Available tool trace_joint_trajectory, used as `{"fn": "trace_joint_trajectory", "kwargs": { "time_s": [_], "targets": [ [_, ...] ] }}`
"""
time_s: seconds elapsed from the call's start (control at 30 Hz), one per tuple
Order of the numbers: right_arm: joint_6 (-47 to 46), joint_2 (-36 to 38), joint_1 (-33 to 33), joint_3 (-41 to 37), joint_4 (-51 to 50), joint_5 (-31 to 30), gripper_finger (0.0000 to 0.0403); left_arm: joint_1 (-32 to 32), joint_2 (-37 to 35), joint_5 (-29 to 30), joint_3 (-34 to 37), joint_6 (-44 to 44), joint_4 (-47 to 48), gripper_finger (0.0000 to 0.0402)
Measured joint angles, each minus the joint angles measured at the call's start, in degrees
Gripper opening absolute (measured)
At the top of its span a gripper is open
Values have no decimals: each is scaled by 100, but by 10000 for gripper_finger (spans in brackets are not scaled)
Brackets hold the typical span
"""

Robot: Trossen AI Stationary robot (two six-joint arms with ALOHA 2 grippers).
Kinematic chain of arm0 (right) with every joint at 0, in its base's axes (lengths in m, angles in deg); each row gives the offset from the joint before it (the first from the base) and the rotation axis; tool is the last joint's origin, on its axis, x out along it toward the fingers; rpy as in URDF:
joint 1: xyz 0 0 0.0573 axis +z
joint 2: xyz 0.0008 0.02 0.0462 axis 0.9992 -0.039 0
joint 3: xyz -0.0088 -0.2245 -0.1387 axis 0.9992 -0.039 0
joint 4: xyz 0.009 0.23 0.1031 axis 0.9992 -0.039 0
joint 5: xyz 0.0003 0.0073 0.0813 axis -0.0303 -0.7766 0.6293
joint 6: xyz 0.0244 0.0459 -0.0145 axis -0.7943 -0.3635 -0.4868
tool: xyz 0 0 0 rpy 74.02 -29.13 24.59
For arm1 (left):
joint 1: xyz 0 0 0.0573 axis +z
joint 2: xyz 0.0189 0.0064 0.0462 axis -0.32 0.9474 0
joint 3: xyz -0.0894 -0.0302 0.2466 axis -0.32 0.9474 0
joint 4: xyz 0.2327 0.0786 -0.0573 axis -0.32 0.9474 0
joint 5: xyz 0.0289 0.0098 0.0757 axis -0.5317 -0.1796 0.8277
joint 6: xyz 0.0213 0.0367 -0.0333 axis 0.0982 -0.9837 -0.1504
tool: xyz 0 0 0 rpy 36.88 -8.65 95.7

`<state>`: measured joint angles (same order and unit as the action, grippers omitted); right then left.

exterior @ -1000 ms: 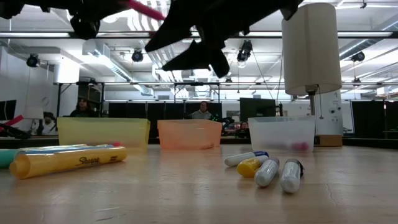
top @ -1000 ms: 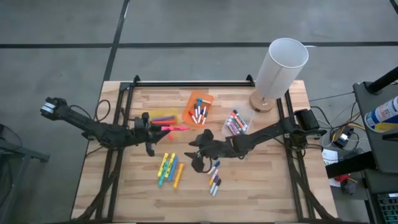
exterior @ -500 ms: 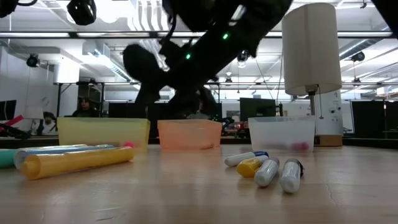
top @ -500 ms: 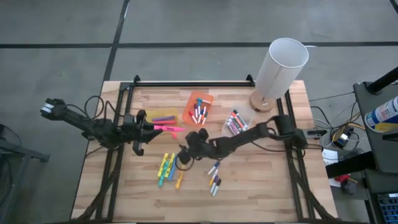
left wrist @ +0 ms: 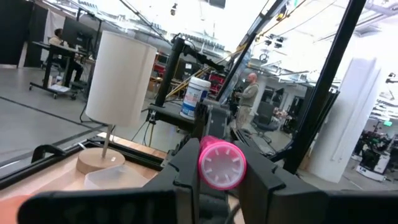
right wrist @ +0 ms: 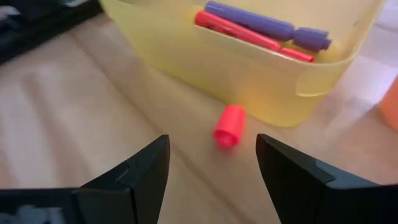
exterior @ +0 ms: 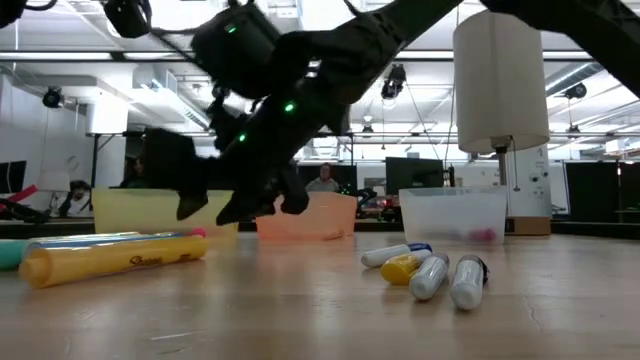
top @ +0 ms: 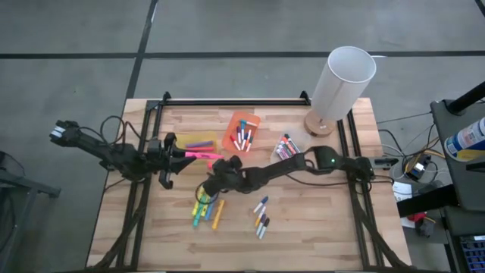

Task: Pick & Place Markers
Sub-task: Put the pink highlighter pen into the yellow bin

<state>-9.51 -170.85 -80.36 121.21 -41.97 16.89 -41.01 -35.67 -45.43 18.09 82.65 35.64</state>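
1. We hold a pink marker (top: 203, 156) in our left gripper (top: 182, 155), fingers clamped narrow round its barrel, just beside the yellow bin (top: 198, 142).
2. Our right gripper (top: 216, 182) hangs low beside the loose yellow and green markers (top: 204, 206) near the table's left middle, fingers spread wide and empty.
3. A pink cap-like piece (right wrist: 229, 126) lies on the wood beside that bin, between our right fingers.
4. Other markers (top: 261, 218) lie well apart to the right.
5. We judge the step a reach-to-pick; next, lower squarely, close, and avoid the left arm.
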Motion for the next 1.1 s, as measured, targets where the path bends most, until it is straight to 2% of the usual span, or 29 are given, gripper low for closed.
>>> {"fn": "trace_joint_trajectory", "kwargs": {
  "time_s": [0.13,0.43,0.67,0.83,1.1],
  "targets": [
    [41,-257,-15,418,-460,-211,224,-11,-90,-42,0,35,14,69],
    [66,-592,-163,880,-437,-187,222,-11,-158,-118,0,3,56,69],
    [-9,-617,-235,855,-625,-42,205,-13,-156,-117,0,13,86,69],
    [-25,-617,-236,855,-756,-15,158,-13,-167,-115,0,5,89,69],
    [402,-594,-280,874,-901,289,34,-13,-173,-115,0,4,115,69]
  ]
}}
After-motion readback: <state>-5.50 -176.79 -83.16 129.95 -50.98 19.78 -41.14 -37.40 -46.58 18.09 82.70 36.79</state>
